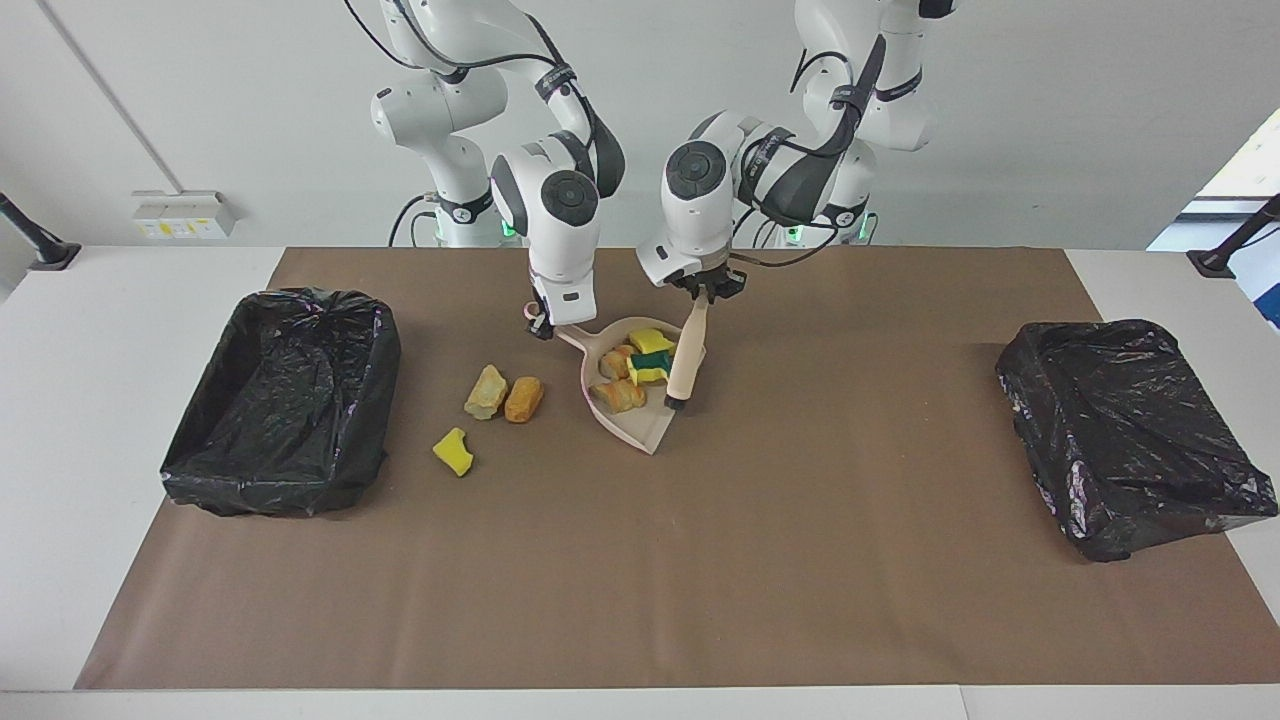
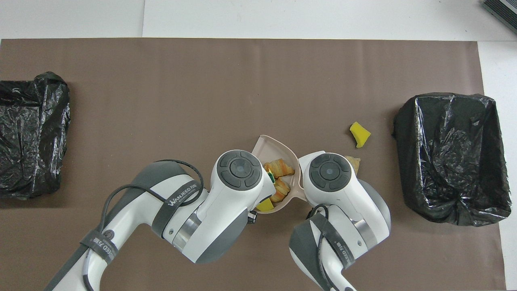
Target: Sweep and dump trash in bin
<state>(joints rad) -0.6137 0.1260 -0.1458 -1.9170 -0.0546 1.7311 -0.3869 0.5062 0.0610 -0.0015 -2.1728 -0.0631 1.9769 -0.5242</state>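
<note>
My right gripper (image 1: pixel 541 325) is shut on the handle of the beige dustpan (image 1: pixel 640 430), which is held above the brown mat and also shows in the overhead view (image 2: pixel 268 147). My left gripper (image 1: pixel 708 290) is shut on the top of the beige-handled brush (image 1: pixel 688 355), whose dark lower end stands at the pan's edge. Several trash scraps (image 1: pixel 640 365) lie in the pan, among them a green-backed sponge. Three scraps lie on the mat beside the pan toward the right arm's end: a pale sponge chunk (image 1: pixel 486 390), a bread piece (image 1: pixel 524 398) and a yellow sponge (image 1: pixel 455 452).
A black-bag-lined bin (image 1: pixel 280 400) stands at the right arm's end of the table, just past the loose scraps. A second black-lined bin (image 1: pixel 1130 430) stands at the left arm's end. In the overhead view the two wrists cover most of the pan.
</note>
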